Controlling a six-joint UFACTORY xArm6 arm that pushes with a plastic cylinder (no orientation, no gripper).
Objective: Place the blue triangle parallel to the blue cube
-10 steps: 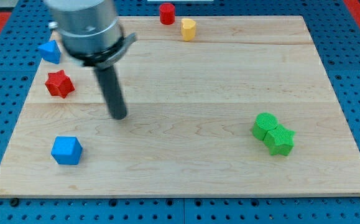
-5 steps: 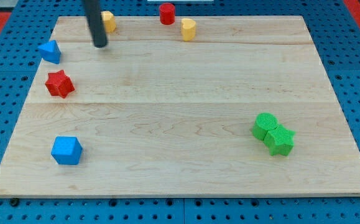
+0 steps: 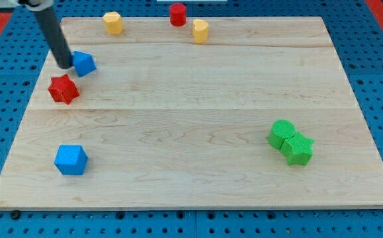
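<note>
Nearest the view's bottom, the blue cube [image 3: 70,159] sits alone at the lower left of the wooden desk [image 3: 198,119], with nothing touching it. Off at the view's right, a green cylinder [image 3: 281,133] and a green star [image 3: 298,149] are pressed together, well apart from the work.

Further up on the left lies the red star [image 3: 63,88], and just above it to the right is the blue triangle [image 3: 83,63]. My tip [image 3: 66,65] is against the triangle's left side, touching it or very nearly so, between that block and the desk's left edge. There is no gripper on this arm, only the dark rod, so nothing is held or clamped; it can only push.

Along the view's top are a yellow block [image 3: 113,22], a red cylinder [image 3: 177,14] and a second yellow block [image 3: 200,30].

As I judge it, the task is under way but not finished: the triangle is well apart from the cube, with the red star lying between them, and whether its position already counts as parallel is unclear. Any further push must avoid the star.
</note>
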